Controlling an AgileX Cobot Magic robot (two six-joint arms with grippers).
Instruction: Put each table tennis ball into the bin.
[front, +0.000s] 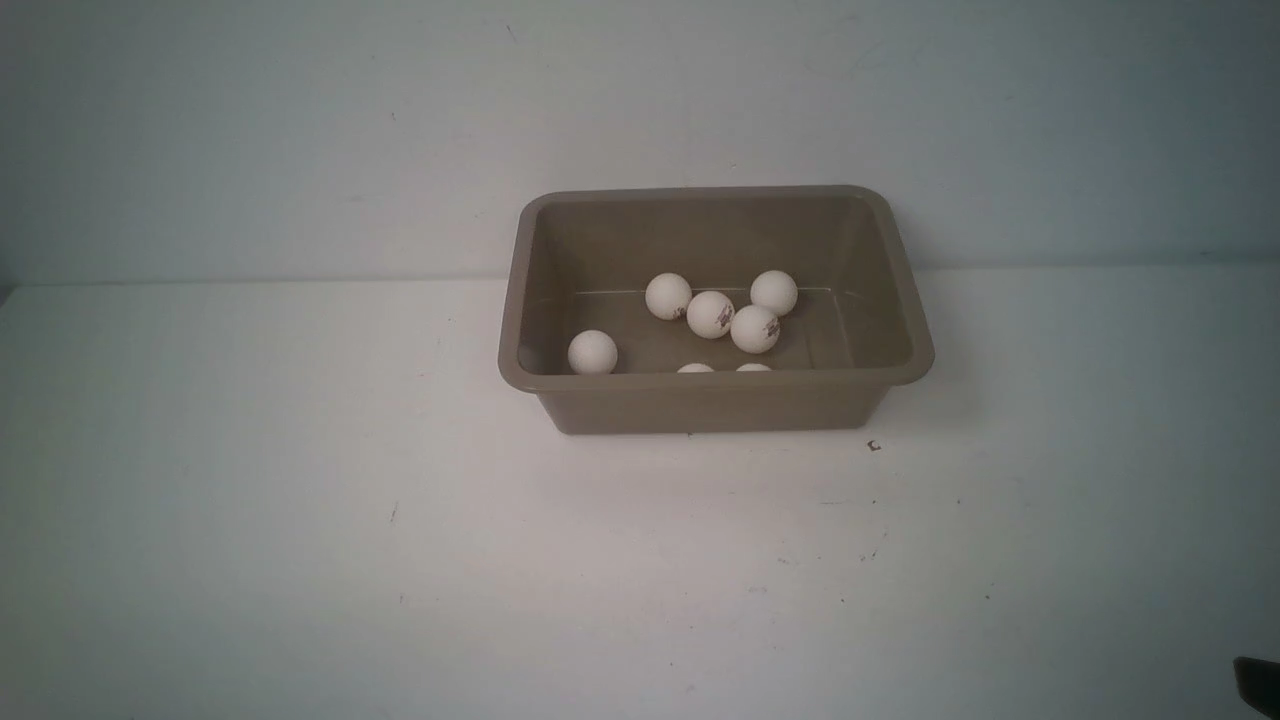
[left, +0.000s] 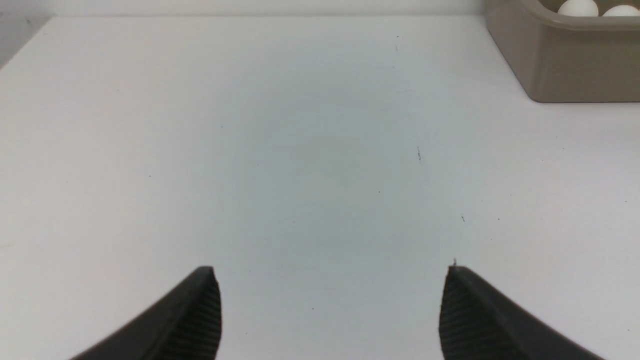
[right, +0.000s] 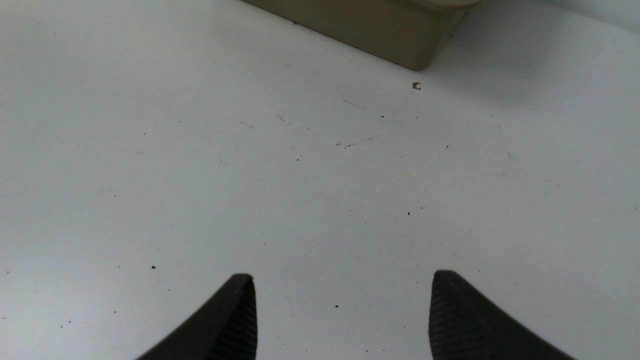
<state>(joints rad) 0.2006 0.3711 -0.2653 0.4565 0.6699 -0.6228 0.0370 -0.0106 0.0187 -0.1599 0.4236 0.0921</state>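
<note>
The taupe bin (front: 560, 395) stands at the middle back of the white table, and several white table tennis balls (front: 710, 314) lie inside it, some with a dark logo. In the left wrist view the bin (left: 560, 70) shows at one corner with two balls (left: 578, 8) peeking over its rim. My left gripper (left: 331, 272) is open over bare table, nothing between its fingers. My right gripper (right: 343, 277) is open too, above bare speckled table, with a corner of the bin (right: 380, 30) beyond it. In the front view only a dark tip of the right arm (front: 1258, 684) shows at the lower right corner.
A small dark speck (front: 874, 446) lies on the table just in front of the bin's right corner, also seen as a speck (right: 416, 86) in the right wrist view. A pale wall rises behind the table.
</note>
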